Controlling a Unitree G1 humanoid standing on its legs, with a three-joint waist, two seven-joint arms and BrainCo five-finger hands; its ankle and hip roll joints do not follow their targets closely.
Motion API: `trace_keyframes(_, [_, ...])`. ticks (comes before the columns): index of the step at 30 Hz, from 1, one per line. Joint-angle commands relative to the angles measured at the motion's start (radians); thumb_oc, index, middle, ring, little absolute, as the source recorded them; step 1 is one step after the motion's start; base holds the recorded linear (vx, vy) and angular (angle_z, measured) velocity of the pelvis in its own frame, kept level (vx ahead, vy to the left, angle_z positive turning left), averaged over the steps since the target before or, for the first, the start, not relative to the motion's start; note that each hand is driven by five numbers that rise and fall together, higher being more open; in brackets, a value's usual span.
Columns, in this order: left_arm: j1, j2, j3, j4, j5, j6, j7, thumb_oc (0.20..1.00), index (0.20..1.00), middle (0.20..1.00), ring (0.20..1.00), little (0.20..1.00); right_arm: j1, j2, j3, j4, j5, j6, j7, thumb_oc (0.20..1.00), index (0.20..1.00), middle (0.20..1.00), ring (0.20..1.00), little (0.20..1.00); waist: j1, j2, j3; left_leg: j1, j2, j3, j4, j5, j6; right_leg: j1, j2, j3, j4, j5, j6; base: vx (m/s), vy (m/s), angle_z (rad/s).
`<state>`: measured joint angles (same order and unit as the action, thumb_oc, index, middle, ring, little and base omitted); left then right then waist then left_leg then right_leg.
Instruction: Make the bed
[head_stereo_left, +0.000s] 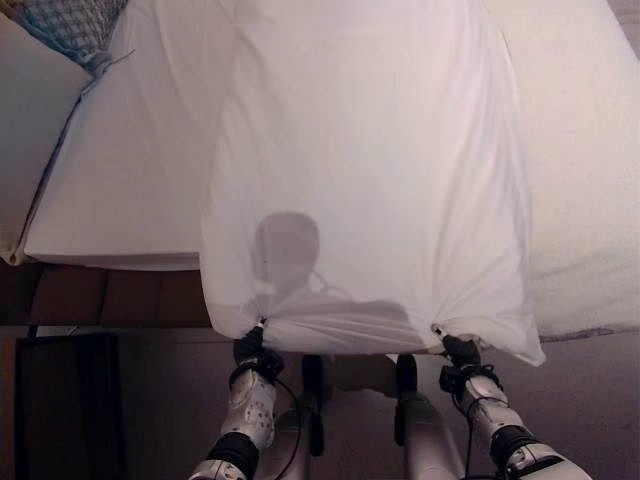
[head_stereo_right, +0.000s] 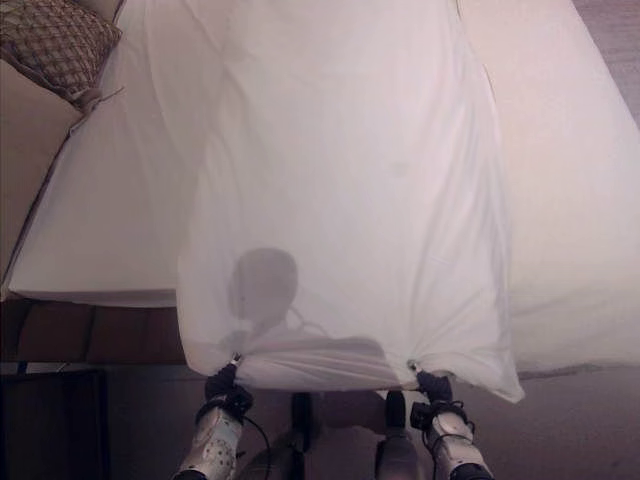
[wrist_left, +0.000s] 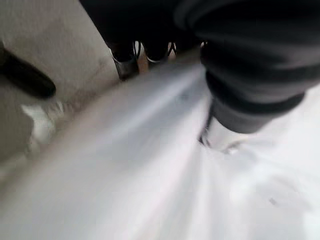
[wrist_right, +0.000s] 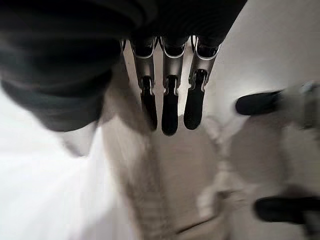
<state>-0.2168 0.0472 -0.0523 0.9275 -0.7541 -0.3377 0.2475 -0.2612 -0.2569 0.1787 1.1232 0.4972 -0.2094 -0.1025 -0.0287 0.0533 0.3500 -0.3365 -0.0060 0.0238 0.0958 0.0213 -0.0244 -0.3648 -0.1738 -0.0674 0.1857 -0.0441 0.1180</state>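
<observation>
At the near edge of the bed (head_stereo_left: 120, 200), one white sheet (head_stereo_left: 370, 150) is stretched from the robot out over the mattress. Its near hem hangs past the bed's edge, above the floor (head_stereo_left: 590, 400), and is gathered into two small bunches, one at each lower corner. Between these bunches the hem sags a little, and wrinkles run up from each of them. The left and right borders of the sheet fall almost straight, and a strip of bare bed cover shows on both sides of it, wider on the robot's right.

The left robot hand (head_stereo_left: 250, 352) meets the left bunch from below; the left wrist view shows white cloth passing just under its dark cover, with the fingers (wrist_left: 124, 60) behind, so this hand seems clamped on the sheet. The right robot hand (head_stereo_left: 460, 350) meets the right bunch in the same way. In the right wrist view its fingers (wrist_right: 169, 107) point down fairly straight and close together beside the cloth, and the thumb is hidden, so I cannot tell if it is clamped.

At the head end, on the robot's left, lie one patterned cushion (head_stereo_right: 55, 40) and one plain pillow (head_stereo_left: 30, 110).
</observation>
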Motion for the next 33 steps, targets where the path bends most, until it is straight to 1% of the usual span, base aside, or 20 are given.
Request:
trace_keyframes(1, [0.119, 0.103, 0.069, 0.137, 0.088, 0.017, 0.06, 1.0, 1.0, 1.0, 1.0, 1.0, 0.122, -0.043, 0.05, 0.05, -0.076, 0.023, -0.003, 1.0, 1.0, 1.0, 1.0, 1.0, 0.034, -0.048, -0.019, -0.025, -0.033, 0.009, 0.049, -0.03, -0.003, 0.026, -0.024, -0.004, -0.124, 0.149, 0.035, 0.02, -0.01, -0.05])
trace_keyframes(6, [0.141, 0.114, 0.021, 0.125, 0.164, 0.028, 0.043, 1.0, 1.0, 1.0, 1.0, 1.0, 0.125, -0.046, 0.057, 0.061, -0.097, 0.023, 0.003, 1.0, 1.0, 1.0, 1.0, 1.0, 0.037, -0.052, -0.03, -0.015, -0.033, -0.001, 0.043, -0.03, -0.002, 0.039, -0.024, -0.011, -0.123, 0.145, 0.035, 0.03, -0.025, 0.01])
trace_keyframes(10, [0.194, 0.149, -0.073, 0.059, 0.322, 0.05, 0.016, 1.0, 1.0, 1.0, 1.0, 1.0, 0.141, -0.057, 0.066, 0.049, -0.13, 0.021, 0.008, 1.0, 1.0, 1.0, 1.0, 1.0, 0.038, -0.047, -0.035, -0.008, -0.035, -0.01, 0.041, -0.031, -0.003, 0.047, -0.024, -0.018, -0.118, 0.138, 0.035, 0.01, -0.018, 0.04])
trace_keyframes(13, [0.268, 0.213, -0.141, -0.078, 0.41, 0.047, -0.039, 1.0, 1.0, 1.0, 1.0, 1.0, 0.176, -0.08, 0.079, -0.021, -0.159, 0.008, 0.027, 1.0, 1.0, 1.0, 1.0, 1.0, 0.038, -0.043, -0.036, 0.001, -0.034, -0.015, 0.039, -0.031, -0.004, 0.056, -0.023, -0.022, -0.118, 0.135, 0.038, 0.03, -0.031, 0.07])
trace_keyframes(14, [0.312, 0.266, -0.17, -0.173, 0.456, 0.044, -0.078, 1.0, 1.0, 1.0, 1.0, 1.0, 0.21, -0.099, 0.079, -0.097, -0.171, 0.001, 0.038, 1.0, 1.0, 1.0, 1.0, 1.0, 0.036, -0.041, -0.037, 0.008, -0.033, -0.019, 0.036, -0.032, -0.004, 0.064, -0.024, -0.027, -0.12, 0.133, 0.04, 0.02, -0.029, 0.11])
trace_keyframes(15, [0.327, 0.299, -0.189, -0.213, 0.491, 0.04, -0.102, 1.0, 1.0, 1.0, 1.0, 1.0, 0.23, -0.113, 0.075, -0.153, -0.176, -0.006, 0.047, 1.0, 1.0, 1.0, 1.0, 1.0, 0.033, -0.041, -0.036, 0.01, -0.032, -0.02, 0.035, -0.031, -0.005, 0.066, -0.024, -0.03, -0.12, 0.132, 0.041, 0.02, -0.022, 0.1])
trace_keyframes(16, [0.328, 0.299, -0.189, -0.214, 0.491, 0.041, -0.102, 1.0, 1.0, 1.0, 1.0, 1.0, 0.232, -0.113, 0.075, -0.154, -0.176, -0.006, 0.046, 1.0, 1.0, 1.0, 1.0, 1.0, 0.033, -0.041, -0.037, 0.01, -0.032, -0.02, 0.035, -0.031, -0.005, 0.067, -0.024, -0.03, -0.12, 0.132, 0.041, 0.01, -0.012, 0.06])
trace_keyframes(18, [0.347, 0.371, -0.214, -0.308, 0.528, 0.021, -0.148, 1.0, 1.0, 1.0, 1.0, 1.0, 0.269, -0.145, 0.063, -0.246, -0.173, -0.028, 0.065, 1.0, 1.0, 1.0, 1.0, 1.0, 0.03, -0.039, -0.039, 0.013, -0.032, -0.021, 0.036, -0.033, -0.005, 0.071, -0.025, -0.035, -0.119, 0.127, 0.043, 0.01, -0.004, 0.02])
trace_keyframes(19, [0.34, 0.39, -0.223, -0.304, 0.546, 0.006, -0.159, 1.0, 1.0, 1.0, 1.0, 1.0, 0.275, -0.154, 0.067, -0.286, -0.17, -0.037, 0.075, 1.0, 1.0, 1.0, 1.0, 1.0, 0.028, -0.041, -0.04, 0.014, -0.031, -0.022, 0.037, -0.034, -0.006, 0.072, -0.024, -0.035, -0.117, 0.125, 0.044, 0.0, 0.0, 0.0])
trace_keyframes(20, [0.311, 0.437, -0.268, -0.307, 0.573, -0.022, -0.199, 1.0, 1.0, 1.0, 1.0, 1.0, 0.295, -0.199, 0.072, -0.387, -0.155, -0.069, 0.107, 1.0, 1.0, 1.0, 1.0, 1.0, 0.023, -0.046, -0.041, 0.016, -0.031, -0.02, 0.04, -0.037, -0.006, 0.072, -0.023, -0.032, -0.112, 0.12, 0.046, 0.0, 0.0, 0.0])
trace_keyframes(22, [0.305, 0.448, -0.286, -0.324, 0.549, -0.025, -0.227, 1.0, 1.0, 1.0, 1.0, 1.0, 0.302, -0.216, 0.073, -0.42, -0.15, -0.076, 0.121, 1.0, 1.0, 1.0, 1.0, 1.0, 0.021, -0.048, -0.044, 0.015, -0.031, -0.019, 0.041, -0.039, -0.006, 0.069, -0.022, -0.031, -0.109, 0.118, 0.046, 0.0, 0.0, 0.0])
trace_keyframes(24, [0.276, 0.47, -0.307, -0.402, 0.448, -0.03, -0.272, 1.0, 1.0, 1.0, 1.0, 1.0, 0.291, -0.265, 0.101, -0.501, -0.129, -0.087, 0.164, 1.0, 1.0, 1.0, 1.0, 1.0, 0.015, -0.051, -0.044, 0.011, -0.03, -0.018, 0.045, -0.038, -0.007, 0.061, -0.02, -0.027, -0.099, 0.116, 0.044, -0.02, -0.008, -0.01])
trace_keyframes(25, [0.222, 0.529, -0.36, -0.468, 0.438, -0.044, -0.324, 1.0, 1.0, 1.0, 1.0, 1.0, 0.278, -0.318, 0.131, -0.58, -0.131, -0.097, 0.196, 1.0, 1.0, 1.0, 1.0, 1.0, 0.01, -0.054, -0.041, 0.007, -0.028, -0.017, 0.049, -0.039, -0.008, 0.053, -0.016, -0.025, -0.091, 0.111, 0.044, -0.03, -0.017, -0.03])
trace_keyframes(26, [0.222, 0.529, -0.36, -0.469, 0.437, -0.043, -0.325, 1.0, 1.0, 1.0, 1.0, 1.0, 0.279, -0.318, 0.131, -0.581, -0.131, -0.096, 0.196, 1.0, 1.0, 1.0, 1.0, 1.0, 0.01, -0.054, -0.042, 0.006, -0.028, -0.016, 0.049, -0.04, -0.008, 0.052, -0.016, -0.025, -0.09, 0.111, 0.044, -0.05, -0.021, 0.02])
trace_keyframes(27, [0.141, 0.584, -0.437, -0.521, 0.433, -0.051, -0.37, 1.0, 1.0, 1.0, 1.0, 1.0, 0.228, -0.356, 0.179, -0.613, -0.106, -0.095, 0.234, 1.0, 1.0, 1.0, 1.0, 1.0, 0.007, -0.058, -0.039, 0.0, -0.029, -0.015, 0.055, -0.041, -0.009, 0.043, -0.014, -0.02, -0.083, 0.11, 0.042, -0.04, -0.016, 0.0])
trace_keyframes(28, [0.088, 0.613, -0.483, -0.535, 0.439, -0.054, -0.392, 1.0, 1.0, 1.0, 1.0, 1.0, 0.195, -0.366, 0.204, -0.6, -0.086, -0.089, 0.255, 1.0, 1.0, 1.0, 1.0, 1.0, 0.005, -0.06, -0.038, -0.006, -0.028, -0.014, 0.057, -0.041, -0.009, 0.036, -0.013, -0.019, -0.082, 0.11, 0.041, -0.04, -0.016, 0.0])
trace_keyframes(29, [0.087, 0.613, -0.484, -0.535, 0.438, -0.054, -0.392, 1.0, 1.0, 1.0, 1.0, 1.0, 0.193, -0.366, 0.203, -0.599, -0.085, -0.089, 0.256, 1.0, 1.0, 1.0, 1.0, 1.0, 0.006, -0.06, -0.037, -0.006, -0.028, -0.013, 0.058, -0.042, -0.009, 0.036, -0.013, -0.018, -0.081, 0.11, 0.041, -0.08, -0.015, -0.02])
trace_keyframes(30, [-0.038, 0.621, -0.574, -0.53, 0.433, -0.049, -0.408, 1.0, 1.0, 1.0, 1.0, 1.0, 0.099, -0.366, 0.27, -0.584, -0.04, -0.073, 0.271, 1.0, 1.0, 1.0, 1.0, 1.0, 0.005, -0.062, -0.027, -0.025, -0.028, -0.01, 0.067, -0.039, -0.01, 0.015, -0.011, -0.015, -0.071, 0.112, 0.038, -0.06, -0.009, -0.02])
trace_keyframes(31, [-0.039, 0.621, -0.574, -0.529, 0.433, -0.049, -0.408, 1.0, 1.0, 1.0, 1.0, 1.0, 0.098, -0.366, 0.27, -0.583, -0.039, -0.073, 0.271, 1.0, 1.0, 1.0, 1.0, 1.0, 0.005, -0.063, -0.026, -0.026, -0.028, -0.009, 0.068, -0.039, -0.01, 0.014, -0.011, -0.014, -0.07, 0.112, 0.038, -0.1, -0.016, -0.03])
trace_keyframes(33, [-0.175, 0.631, -0.667, -0.537, 0.425, -0.042, -0.436, 1.0, 1.0, 1.0, 1.0, 1.0, 0.011, -0.349, 0.321, -0.566, 0.054, -0.048, 0.315, 1.0, 1.0, 1.0, 1.0, 1.0, 0.004, -0.063, -0.01, -0.05, -0.025, -0.006, 0.08, -0.037, -0.011, -0.013, -0.007, -0.01, -0.053, 0.108, 0.034, -0.11, -0.015, -0.03])
